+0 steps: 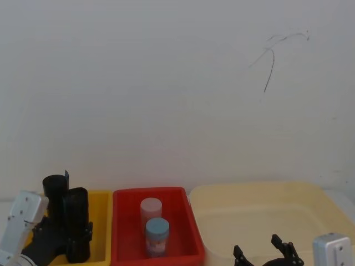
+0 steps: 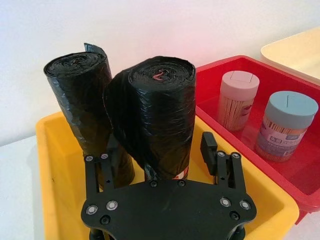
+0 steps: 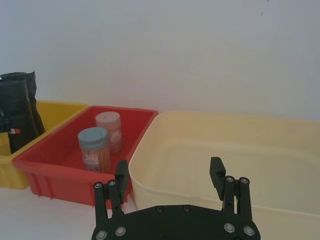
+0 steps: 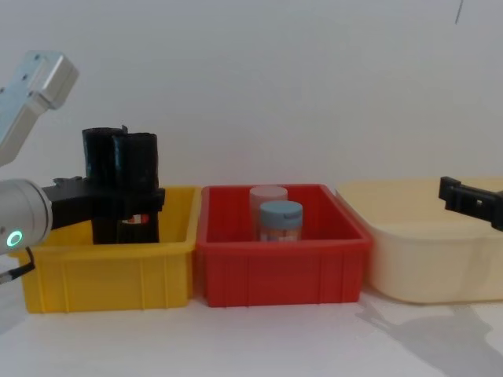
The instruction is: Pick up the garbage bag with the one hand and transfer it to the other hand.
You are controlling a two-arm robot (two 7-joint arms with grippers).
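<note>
Left end effector (image 2: 159, 150) released, fingers (image 2: 210, 147) astride the lower part of the garbage bag (image 2: 155, 110): one finger against the roll, the other just beside it with a sliver of yellow between. Reaches in level from 9 o'clock in the chest view, silver wrist (image 4: 16, 224) with green light held low, white forearm angled up toward 10 o'clock. Garbage bag upright in the yellow bin (image 4: 110, 271), red-and-white band near its foot, a plain black roll (image 2: 80, 100) just beside it at 10 o'clock in the head view. At 3 o'clock of the yellow bin, a red bin (image 4: 283, 271) with a pink-lidded jar (image 1: 151, 209) and a blue-lidded jar (image 1: 157, 233); further toward 3 o'clock, a cream bin (image 4: 432, 259). Right end effector (image 3: 168, 172) likewise released, fingers wide apart and level, hovering near the cream bin's 6 o'clock rim, well apart from the bag. All three bins on the white desk (image 4: 259, 338).
</note>
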